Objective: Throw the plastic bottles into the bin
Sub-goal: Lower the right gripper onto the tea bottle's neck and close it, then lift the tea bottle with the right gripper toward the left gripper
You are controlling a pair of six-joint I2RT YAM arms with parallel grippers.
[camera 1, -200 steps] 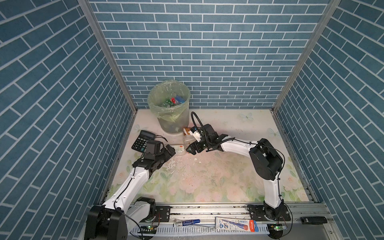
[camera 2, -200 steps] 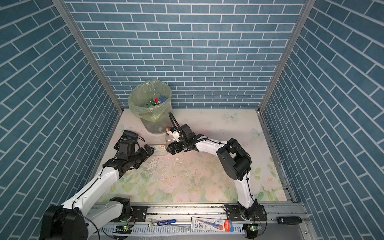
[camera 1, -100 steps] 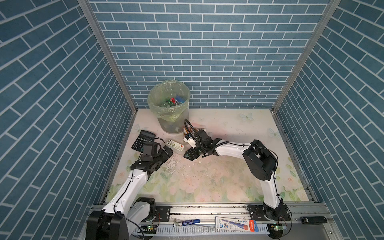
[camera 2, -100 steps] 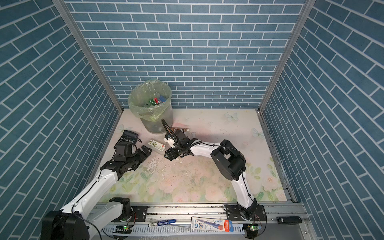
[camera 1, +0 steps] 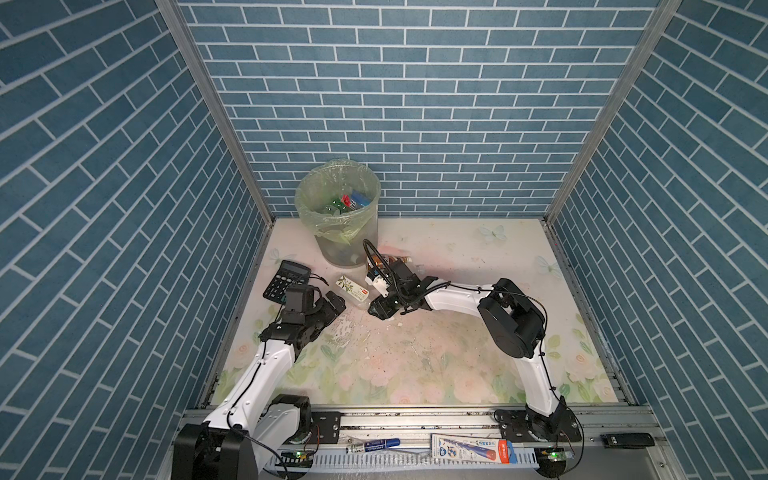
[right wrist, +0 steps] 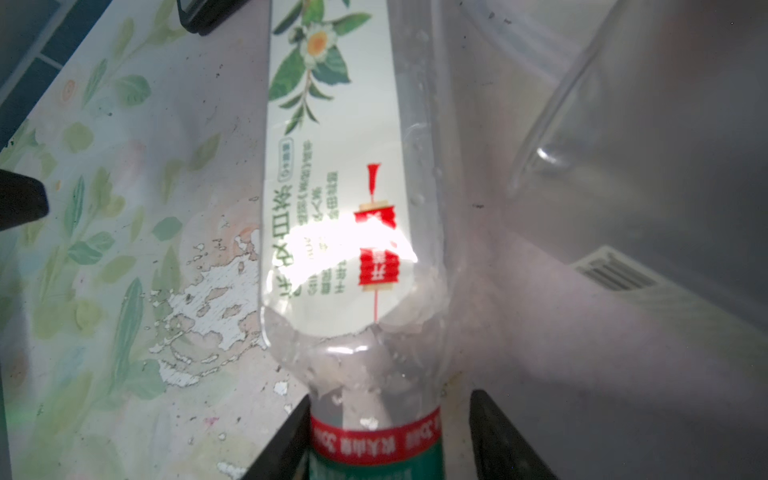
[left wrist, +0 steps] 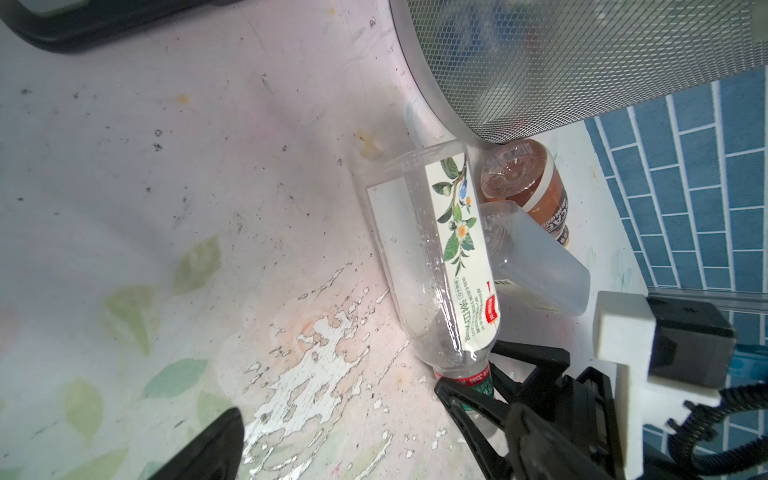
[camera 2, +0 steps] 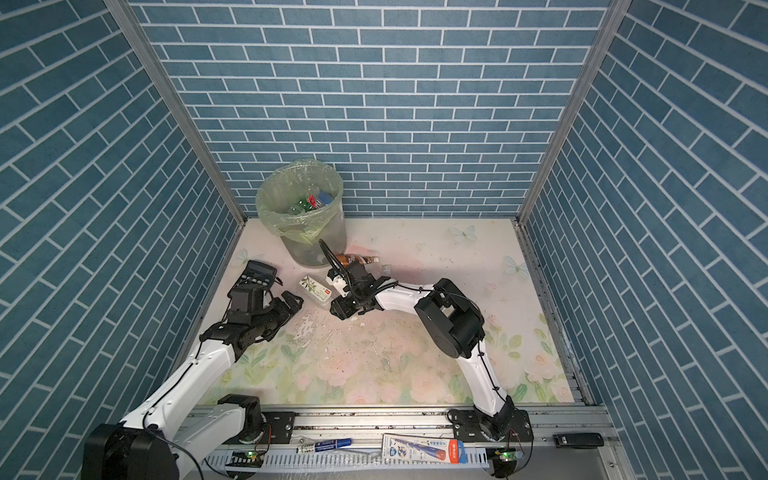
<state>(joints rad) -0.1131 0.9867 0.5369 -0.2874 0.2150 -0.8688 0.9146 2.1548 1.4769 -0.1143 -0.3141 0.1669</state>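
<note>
You're looking at a table [camera 1: 457, 365] with a pale floral print that is peeling in a white patch [left wrist: 316, 345] left of its middle. The bin [camera 1: 340, 249] is standing in the far-left corner. A black calculator [camera 1: 284, 276] is lying near the left edge. A clear bottle with a white flower-print label [camera 1: 352, 288] is lying on its side between the calculator and the table's middle. A brown bottle [camera 2: 347, 259] is lying right at the bin's foot, and a frosted translucent container [left wrist: 536, 266] is lying just beside both bottles.
</note>
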